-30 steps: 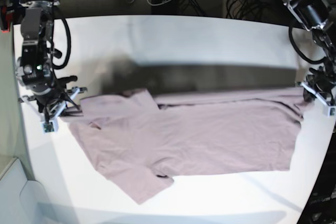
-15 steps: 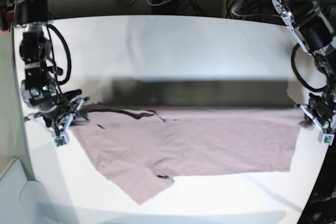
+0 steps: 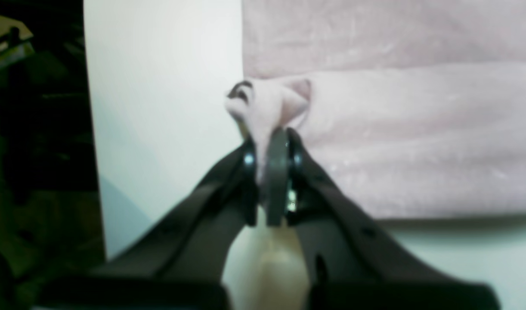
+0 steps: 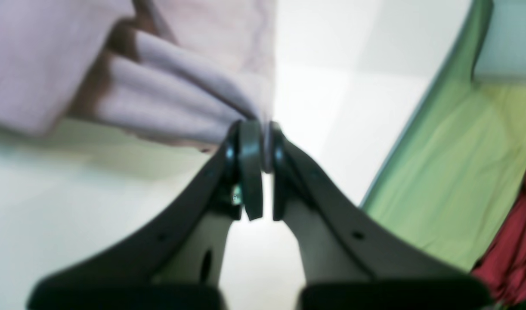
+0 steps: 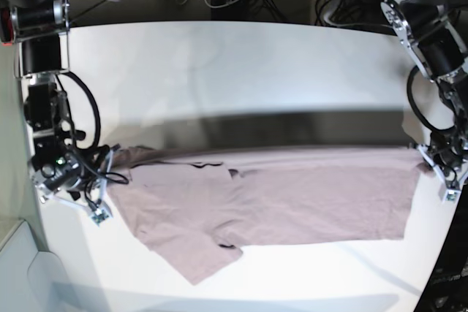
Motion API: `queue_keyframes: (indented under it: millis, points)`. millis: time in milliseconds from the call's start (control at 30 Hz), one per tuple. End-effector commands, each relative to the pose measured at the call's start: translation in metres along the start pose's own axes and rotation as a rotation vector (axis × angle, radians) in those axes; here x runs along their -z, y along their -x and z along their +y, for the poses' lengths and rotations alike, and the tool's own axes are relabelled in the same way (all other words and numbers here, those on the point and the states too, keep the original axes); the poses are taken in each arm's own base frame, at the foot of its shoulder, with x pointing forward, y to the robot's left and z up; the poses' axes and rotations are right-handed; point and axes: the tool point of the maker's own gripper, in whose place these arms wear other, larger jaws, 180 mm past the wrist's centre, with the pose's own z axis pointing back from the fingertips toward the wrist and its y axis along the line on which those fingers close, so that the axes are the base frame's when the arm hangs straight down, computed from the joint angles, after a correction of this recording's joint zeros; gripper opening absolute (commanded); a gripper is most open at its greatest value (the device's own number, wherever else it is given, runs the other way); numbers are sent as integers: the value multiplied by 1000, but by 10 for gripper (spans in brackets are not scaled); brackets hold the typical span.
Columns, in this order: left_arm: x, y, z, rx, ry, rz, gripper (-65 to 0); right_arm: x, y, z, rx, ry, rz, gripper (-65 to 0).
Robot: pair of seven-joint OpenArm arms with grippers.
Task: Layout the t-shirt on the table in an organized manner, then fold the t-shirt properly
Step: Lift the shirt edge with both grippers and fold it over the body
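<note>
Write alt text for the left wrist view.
The left gripper, shut, pinches a bunched corner of the mauve t-shirt, which lies only partly on the white table. The table's edge and dark surroundings show at left.

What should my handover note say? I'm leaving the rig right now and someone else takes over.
Left gripper: jaws shut on a bunched corner of the t-shirt at the table edge.
Right gripper: jaws shut on gathered cloth at the shirt's other end.
Shirt: stretched between both arms across the table, mostly flat, one sleeve pointing to the near edge, the held edge slightly raised.
Done: shirt roughly spread.
Left: lay the held edge down, smooth it, release, then fold.
</note>
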Motion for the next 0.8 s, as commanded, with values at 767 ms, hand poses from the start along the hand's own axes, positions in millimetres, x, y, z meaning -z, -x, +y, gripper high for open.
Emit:
queue_keyframes:
  millis: [767]
  points:
    - [-24,31,19,8,-85,33,-650,-52,64,24,-75,62,11,-650]
